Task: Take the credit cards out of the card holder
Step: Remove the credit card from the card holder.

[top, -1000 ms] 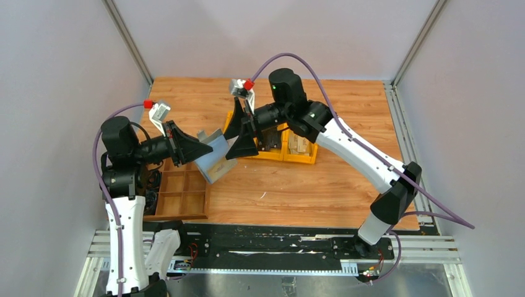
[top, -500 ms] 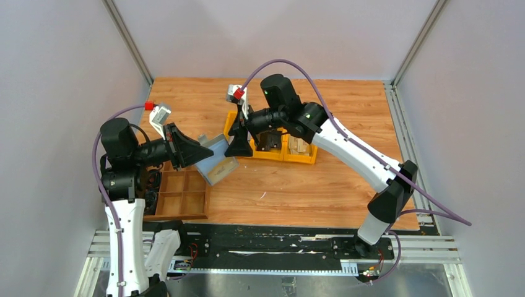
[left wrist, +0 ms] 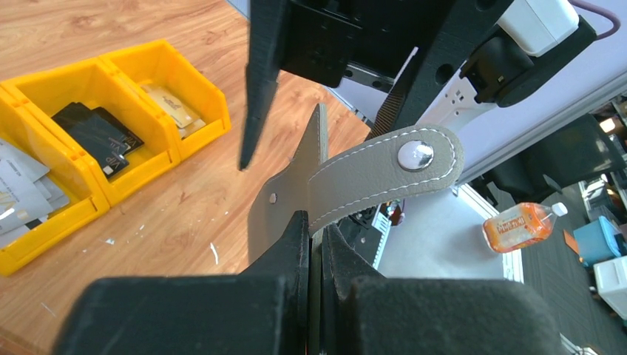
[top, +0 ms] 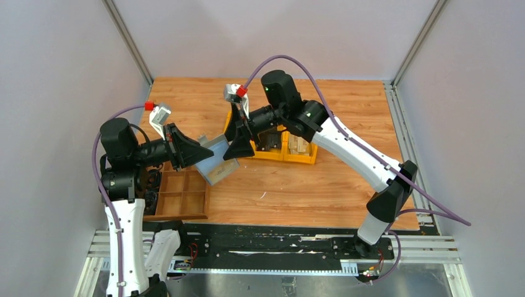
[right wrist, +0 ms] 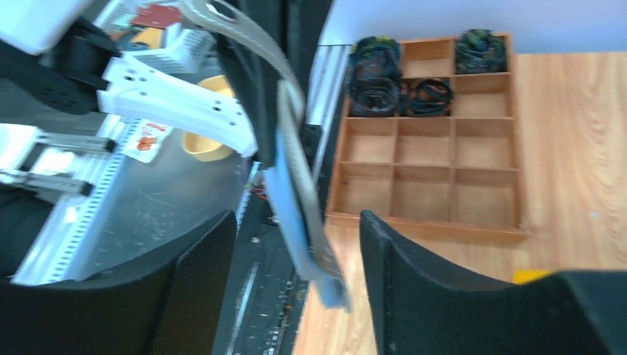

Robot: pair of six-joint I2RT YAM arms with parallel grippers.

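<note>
- Wooden tray (top: pixel 181 197): near-left part of the worktop (top: pixel 347 179).
- Left hand (left wrist: pixel 314 231): pressed together, pinching the card holder (left wrist: pixel 285 198) by one edge, clear of the worktop.
- Right hand (right wrist: pixel 296 229): fingers spread on either side of the holder's free edge.
- Yellow bins (top: pixel 308 159): behind, holding credit cards (left wrist: pixel 174 109).

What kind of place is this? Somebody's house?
Probably a robot test lab, not a house: two robot arms bolted to a wooden table, a metal frame around it, and yellow bins.
</note>
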